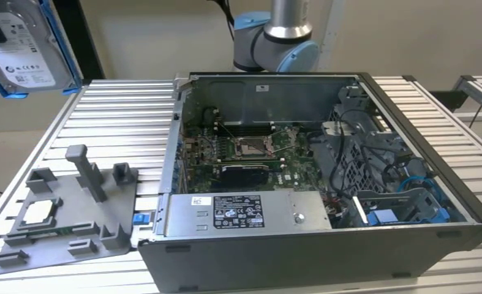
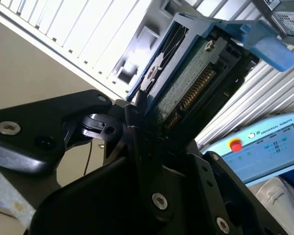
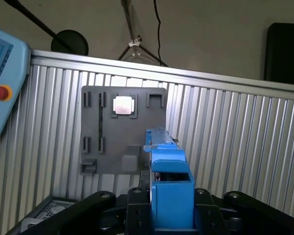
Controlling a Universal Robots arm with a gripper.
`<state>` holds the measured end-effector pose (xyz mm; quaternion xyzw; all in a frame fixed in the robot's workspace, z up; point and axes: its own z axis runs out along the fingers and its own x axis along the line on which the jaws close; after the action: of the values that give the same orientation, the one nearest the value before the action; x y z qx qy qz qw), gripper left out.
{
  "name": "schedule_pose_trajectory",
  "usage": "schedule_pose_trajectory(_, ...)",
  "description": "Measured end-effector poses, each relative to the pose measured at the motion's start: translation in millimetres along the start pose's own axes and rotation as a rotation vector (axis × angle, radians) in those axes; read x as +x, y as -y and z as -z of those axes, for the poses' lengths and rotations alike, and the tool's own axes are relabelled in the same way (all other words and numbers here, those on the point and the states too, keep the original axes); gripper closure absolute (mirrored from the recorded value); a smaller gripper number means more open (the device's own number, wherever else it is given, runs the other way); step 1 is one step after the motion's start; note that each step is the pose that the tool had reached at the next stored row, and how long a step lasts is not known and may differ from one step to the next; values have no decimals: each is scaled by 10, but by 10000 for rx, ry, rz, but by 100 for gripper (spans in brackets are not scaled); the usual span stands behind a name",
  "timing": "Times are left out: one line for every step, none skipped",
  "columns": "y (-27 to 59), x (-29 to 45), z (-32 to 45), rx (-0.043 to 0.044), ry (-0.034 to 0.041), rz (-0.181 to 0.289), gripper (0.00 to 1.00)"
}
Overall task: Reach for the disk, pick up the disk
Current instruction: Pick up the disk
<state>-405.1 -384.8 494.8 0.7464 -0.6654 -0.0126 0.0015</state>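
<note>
Ribbed aluminium worktop (image 1: 118,116), beige wall (image 1: 143,37) behind. Hand (image 3: 170,200) clamped on disk (image 1: 24,46), upper left of exterior view; white printed label (image 1: 27,64) facing camera.

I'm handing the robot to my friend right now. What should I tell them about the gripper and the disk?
Gripper: jaws shut on the disk.
Disk: held in the air, off the table, at the exterior view's upper left. The first wrist view looks past it to the grey tray.
Done: the disk is reached and picked up.
Left: nothing of the pick-up shows as undone.
</note>
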Motion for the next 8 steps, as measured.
schedule_pose_trajectory(13,2,0,0,0,0,100)
schedule_pose_trajectory(24,3,1,0,0,0,100)
schedule_pose_trajectory(34,4,0,1,0,0,100)
schedule_pose_trajectory(45,5,1,-1,-1,1,100)
schedule_pose_trajectory(56,7,1,0,0,1,100)
schedule_pose_trajectory(68,8,1,0,0,1,100)
schedule_pose_trajectory(78,9,2,-1,-1,1,100)
schedule_pose_trajectory(90,11,2,-1,-1,1,100)
